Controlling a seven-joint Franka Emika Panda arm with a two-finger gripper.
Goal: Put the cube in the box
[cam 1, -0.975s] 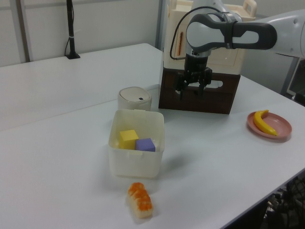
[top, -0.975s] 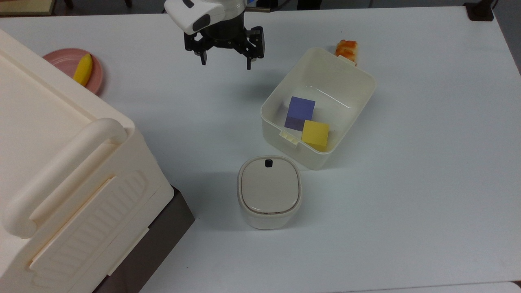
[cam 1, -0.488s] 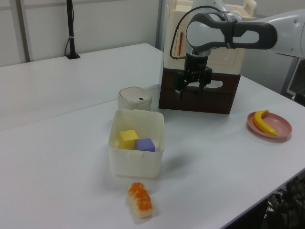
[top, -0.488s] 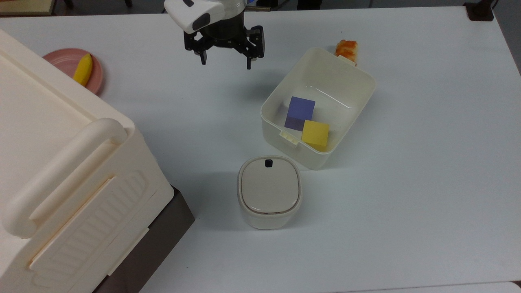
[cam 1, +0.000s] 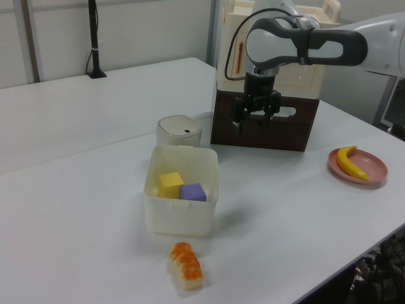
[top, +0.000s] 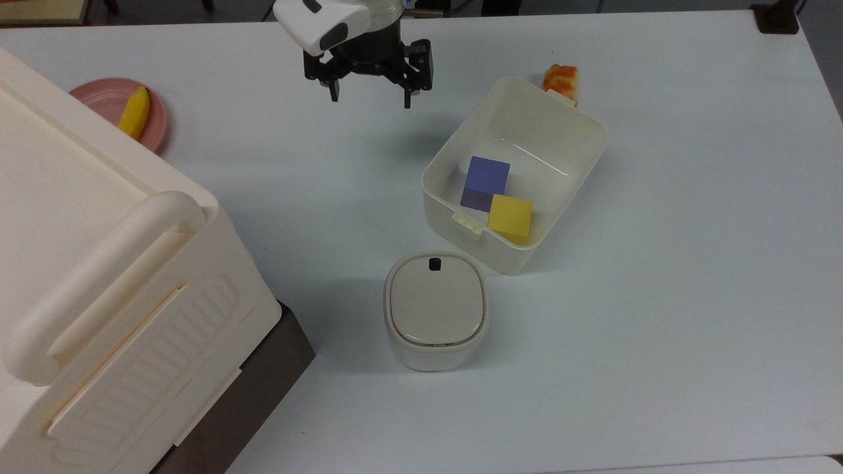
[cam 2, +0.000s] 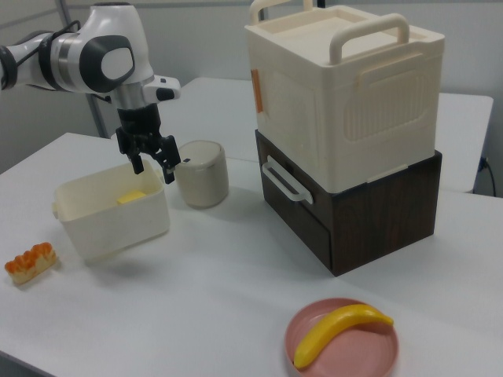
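Observation:
A purple cube [top: 486,179] and a yellow cube [top: 510,216] lie side by side inside the low cream box [top: 448,222] right of centre in the top view. From the left view, both the yellow cube [cam 1: 170,183] and the purple cube [cam 1: 193,192] sit in the box [cam 1: 183,218]. My gripper [top: 371,99] hangs open and empty above the table, to the top view's upper left of the box and apart from it. In the right view the gripper [cam 2: 152,172] hovers over the box's [cam 2: 118,226] far side, where the yellow cube [cam 2: 130,198] peeks out.
A small rounded bin [top: 435,309] with a black-dotted lid stands just in front of the box. A large cream crate [top: 85,263] on a dark brown base fills the top view's left. A pink plate [top: 105,95] holds a banana [top: 134,112]. A sushi piece [top: 560,79] lies behind the box.
My gripper has shifted slightly toward the top view's right and top edge, staying open and empty. The cubes and the box have not moved.

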